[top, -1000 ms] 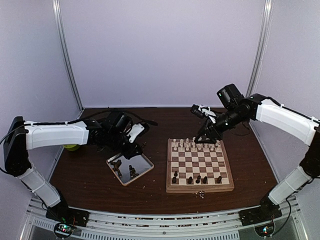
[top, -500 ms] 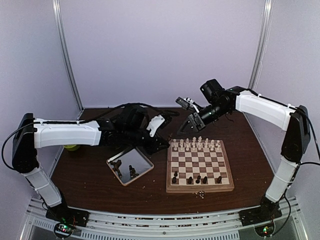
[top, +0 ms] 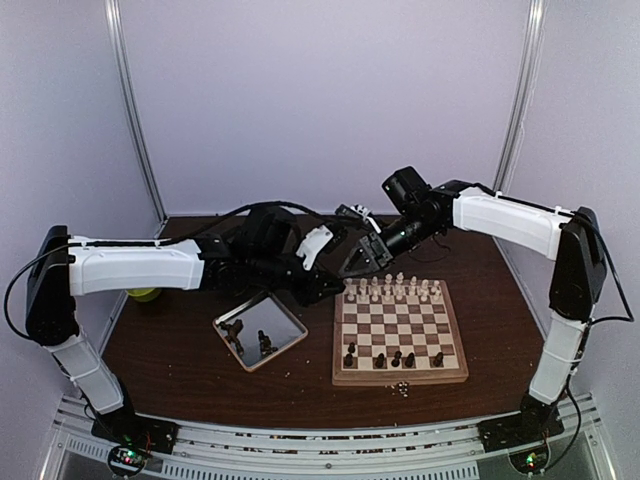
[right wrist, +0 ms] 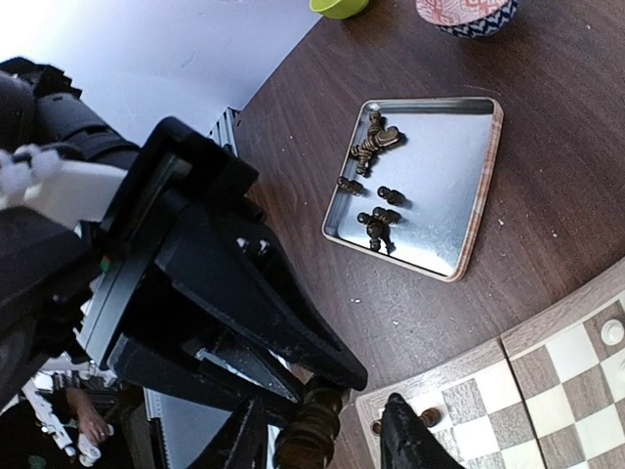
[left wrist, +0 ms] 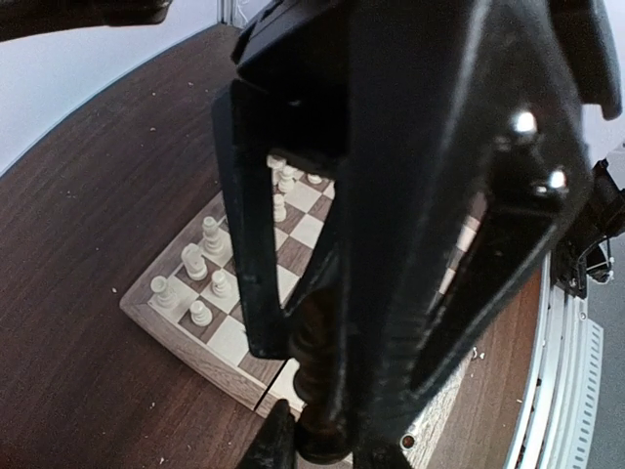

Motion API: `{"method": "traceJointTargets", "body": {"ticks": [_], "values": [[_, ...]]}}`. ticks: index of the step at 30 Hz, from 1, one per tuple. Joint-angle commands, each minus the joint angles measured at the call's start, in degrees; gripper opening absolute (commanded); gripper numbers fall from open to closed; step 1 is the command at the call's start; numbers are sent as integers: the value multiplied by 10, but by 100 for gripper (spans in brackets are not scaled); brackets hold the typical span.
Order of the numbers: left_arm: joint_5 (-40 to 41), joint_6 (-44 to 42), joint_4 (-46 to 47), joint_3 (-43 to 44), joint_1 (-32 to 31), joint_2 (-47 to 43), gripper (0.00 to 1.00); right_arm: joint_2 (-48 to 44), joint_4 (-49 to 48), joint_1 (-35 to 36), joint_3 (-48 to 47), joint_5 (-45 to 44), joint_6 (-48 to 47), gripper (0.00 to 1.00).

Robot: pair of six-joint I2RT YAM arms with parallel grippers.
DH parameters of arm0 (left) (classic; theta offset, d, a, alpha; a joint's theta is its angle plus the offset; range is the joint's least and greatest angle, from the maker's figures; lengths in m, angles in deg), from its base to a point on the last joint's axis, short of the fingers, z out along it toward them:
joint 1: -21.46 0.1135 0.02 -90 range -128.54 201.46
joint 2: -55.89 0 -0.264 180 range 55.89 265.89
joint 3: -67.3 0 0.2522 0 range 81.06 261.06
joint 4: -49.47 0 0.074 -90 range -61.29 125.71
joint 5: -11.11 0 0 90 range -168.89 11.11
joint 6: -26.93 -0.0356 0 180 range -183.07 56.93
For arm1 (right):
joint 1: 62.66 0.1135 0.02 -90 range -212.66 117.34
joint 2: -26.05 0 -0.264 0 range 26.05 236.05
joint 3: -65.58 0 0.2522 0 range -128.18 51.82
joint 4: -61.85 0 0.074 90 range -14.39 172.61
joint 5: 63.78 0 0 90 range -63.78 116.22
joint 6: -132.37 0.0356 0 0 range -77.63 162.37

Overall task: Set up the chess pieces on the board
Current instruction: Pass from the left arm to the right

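The board [top: 400,378] lies right of centre, with cream chess pieces [top: 390,290] along its far rows and several dark ones [top: 395,358] on its near rows. My left gripper [top: 330,272] is shut on a dark brown turned piece [left wrist: 311,357] above the board's far left corner [left wrist: 186,337]. My right gripper [top: 358,255] meets it there. Its fingers [right wrist: 405,440] are open on either side of that same piece [right wrist: 311,428]. More dark pieces [right wrist: 376,147] lie in the silver tray [top: 290,322].
The silver tray [right wrist: 479,186] sits left of the board. A green object [top: 142,294] lies at the far left, and a patterned bowl [right wrist: 469,12] is beyond the tray. Small crumbs [top: 400,388] lie in front of the board. One dark piece [right wrist: 425,418] lies on the board's corner.
My left arm has moved right from above the tray to the board's far left corner. My right arm has swung left from over the cream rows to meet it.
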Motion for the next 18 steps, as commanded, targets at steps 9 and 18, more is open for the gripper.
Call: {"method": "traceJointTargets", "body": {"ticks": [9,18], "values": [[7,13,25,8,-5,10,27,4,-35,4,0,5,22,14],[83,0,-30,22,-3,10,42,-48,-33,-41,39,-41,-10,9]]}}
